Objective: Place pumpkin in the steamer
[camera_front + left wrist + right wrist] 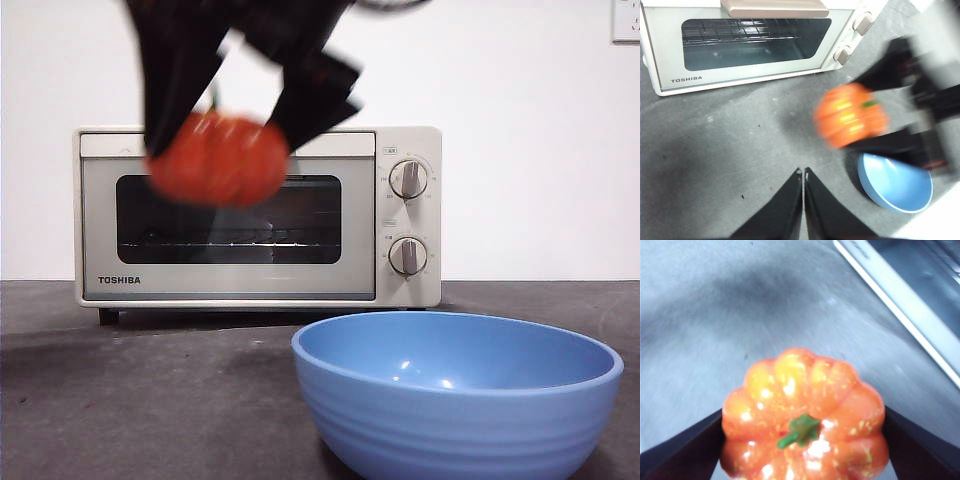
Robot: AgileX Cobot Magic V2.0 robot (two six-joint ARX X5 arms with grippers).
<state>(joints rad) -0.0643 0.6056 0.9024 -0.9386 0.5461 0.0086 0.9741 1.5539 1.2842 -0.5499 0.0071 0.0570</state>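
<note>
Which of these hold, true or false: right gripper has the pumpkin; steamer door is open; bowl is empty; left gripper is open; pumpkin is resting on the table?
1. The right gripper holds the pumpkin. True: its jaws press on both sides of it in the right wrist view.
2. The steamer door is open. False: the glass door stands shut, with the handle at the top.
3. The blue bowl is empty. True: nothing shows inside it in the front or left wrist view.
4. The left gripper is open. False: its jaws are shut together and hold nothing.
5. The pumpkin rests on the table. False: it is held in the air, in front of the steamer door in the front view.
</note>
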